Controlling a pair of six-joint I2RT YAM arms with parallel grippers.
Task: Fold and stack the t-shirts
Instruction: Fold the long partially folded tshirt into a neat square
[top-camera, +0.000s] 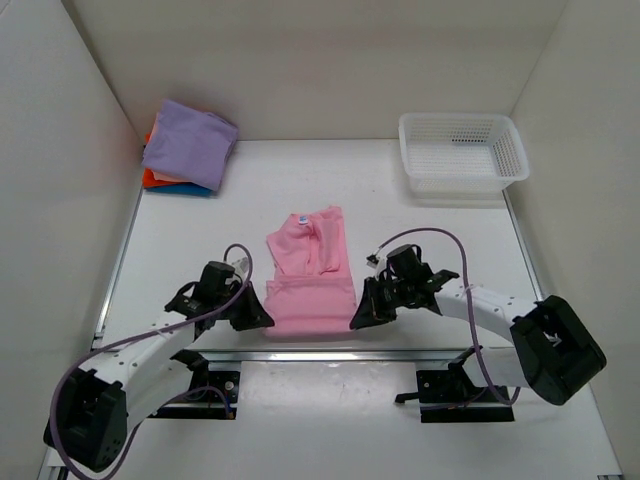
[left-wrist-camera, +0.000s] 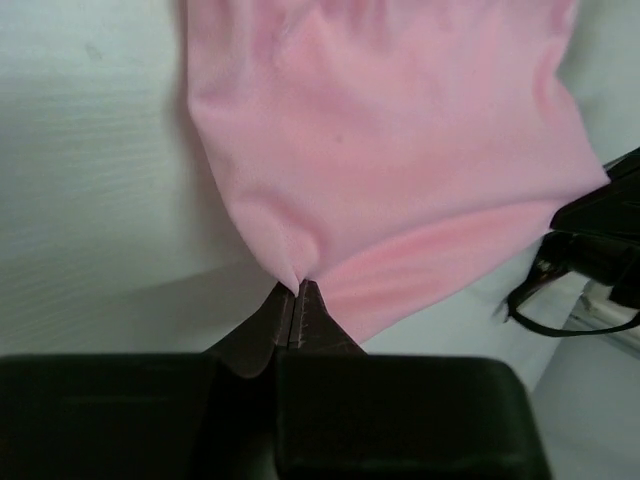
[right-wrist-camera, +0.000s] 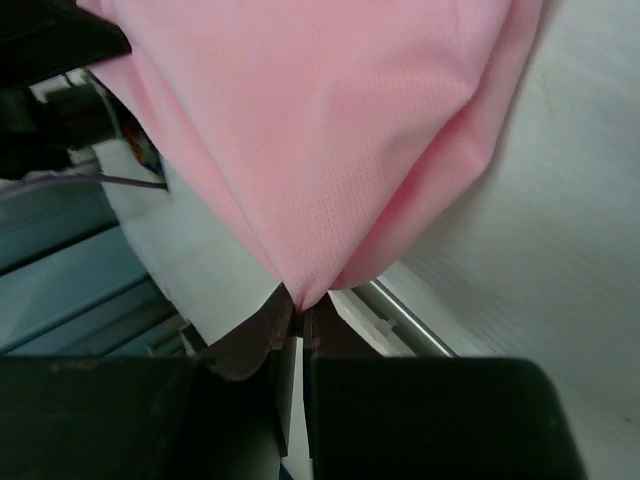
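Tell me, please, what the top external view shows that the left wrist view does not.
Only the top external view shows the stack of folded shirts, lavender on top, at the far left, the white mesh basket at the far right, and the whole outline of the pink t-shirt with its neck label. Only the left wrist view shows, close up, the left gripper shut on a pinch of pink cloth, drawn into a peak. Both show the pink t-shirt on the white table with the left gripper at its near left corner.
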